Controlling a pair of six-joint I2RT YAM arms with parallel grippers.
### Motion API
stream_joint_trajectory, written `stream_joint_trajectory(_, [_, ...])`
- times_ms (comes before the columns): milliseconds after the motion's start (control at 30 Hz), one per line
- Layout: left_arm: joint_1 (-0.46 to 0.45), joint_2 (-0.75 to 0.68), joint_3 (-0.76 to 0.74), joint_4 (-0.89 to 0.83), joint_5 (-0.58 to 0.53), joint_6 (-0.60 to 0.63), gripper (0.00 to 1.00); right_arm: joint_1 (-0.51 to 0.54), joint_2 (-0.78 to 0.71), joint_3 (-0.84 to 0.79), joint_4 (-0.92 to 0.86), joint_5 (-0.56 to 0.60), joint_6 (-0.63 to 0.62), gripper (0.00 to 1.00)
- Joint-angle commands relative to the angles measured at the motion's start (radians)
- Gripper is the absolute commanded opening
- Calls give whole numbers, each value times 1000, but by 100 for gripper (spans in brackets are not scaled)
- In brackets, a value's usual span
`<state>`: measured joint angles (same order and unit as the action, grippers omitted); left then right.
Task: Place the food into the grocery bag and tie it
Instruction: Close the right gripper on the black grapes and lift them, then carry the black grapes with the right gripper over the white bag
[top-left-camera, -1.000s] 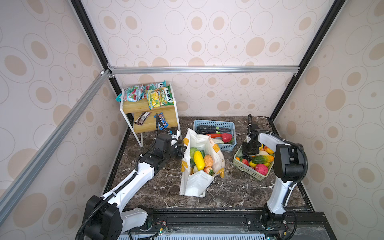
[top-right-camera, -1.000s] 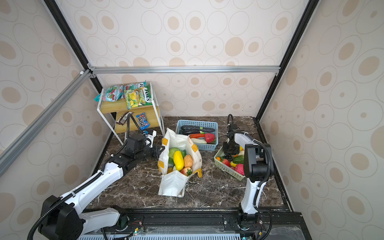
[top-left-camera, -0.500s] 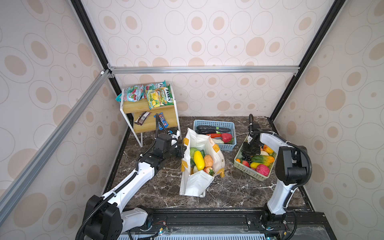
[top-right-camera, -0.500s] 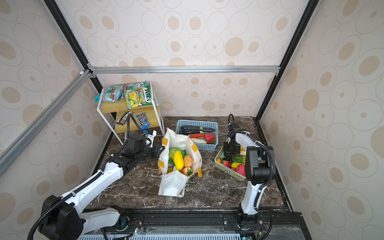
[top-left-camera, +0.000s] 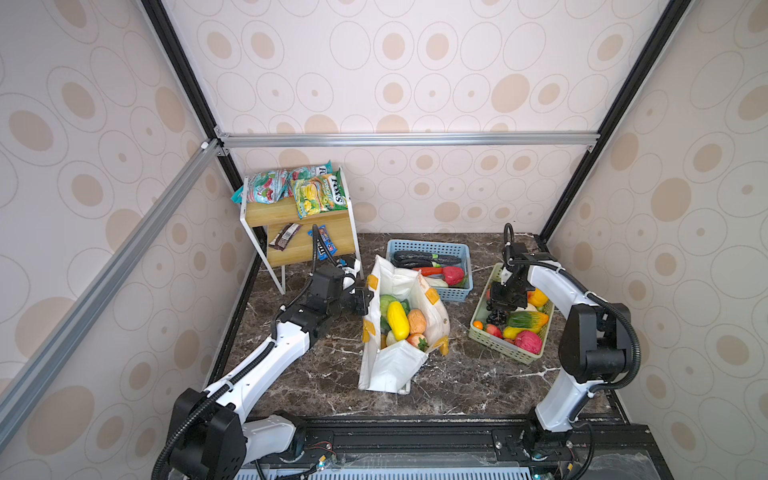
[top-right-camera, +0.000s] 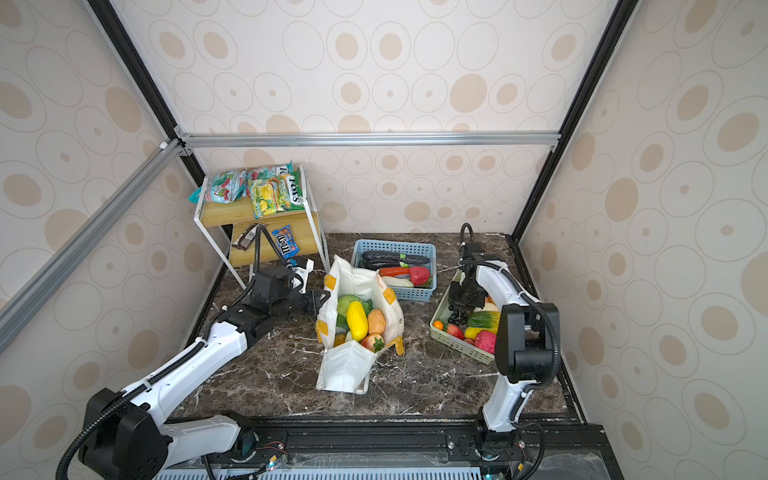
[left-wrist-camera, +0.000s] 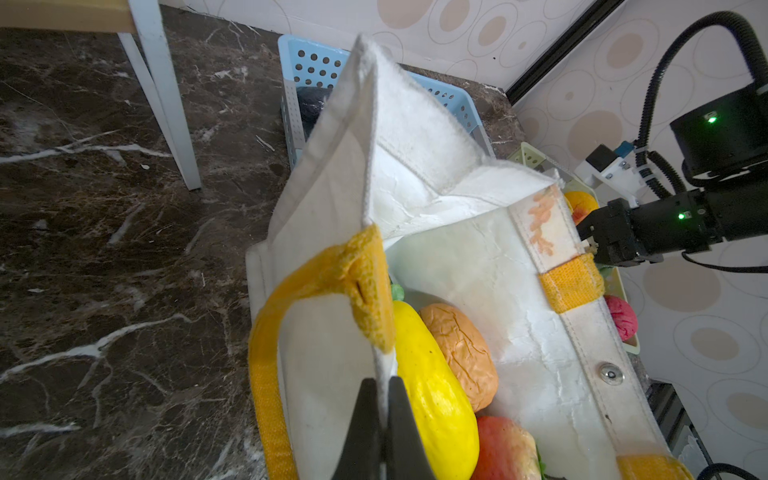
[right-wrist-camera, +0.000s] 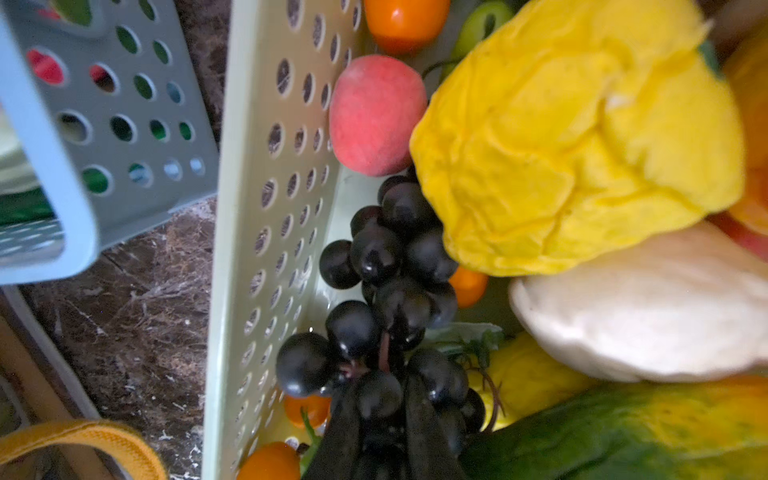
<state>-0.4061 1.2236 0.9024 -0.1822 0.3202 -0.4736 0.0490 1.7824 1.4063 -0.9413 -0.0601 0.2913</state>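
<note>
Grocery bag (top-left-camera: 390, 365): upright on counter (top-left-camera: 457, 374), mouth open; cabbage (top-left-camera: 386, 302) and yellow squash (top-left-camera: 397, 320) inside.
Left gripper (left-wrist-camera: 381, 386): jaws clenched on the bag's rim.
Right of bag: green basket (right-wrist-camera: 266, 249); right gripper (right-wrist-camera: 380, 415), jaws grasping dark grapes (right-wrist-camera: 386, 249), crowded by yellow fruit (right-wrist-camera: 582, 145) and peach (right-wrist-camera: 374, 116).
Behind bag: blue basket (top-left-camera: 430, 249).
Behind-left: snack shelf (top-left-camera: 303, 212).

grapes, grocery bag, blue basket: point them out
grapes (right-wrist-camera: 376, 253): right wrist view, a middle berry of the bunch
grocery bag (top-left-camera: 390, 365): in a top view, its white outer panel
blue basket (top-left-camera: 428, 248): in a top view, its far wall
</note>
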Motion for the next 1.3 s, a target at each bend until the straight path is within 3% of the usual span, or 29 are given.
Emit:
stream_joint_trajectory(0, [7,4,48,-12,3,30,0,-1,-53,42,-70,-29,11,20])
stream_joint_trajectory(433, [7,2,49,-12,11,30,0,0,-101,120,-111,-18,35,20])
stream_joint_trajectory(1067, [6,19,42,10,23,18,0,1,-177,273,-148,-176,78,21])
stream_joint_trajectory(1267, [6,30,47,14,27,18,0,55,-191,334,-149,-208,102,21])
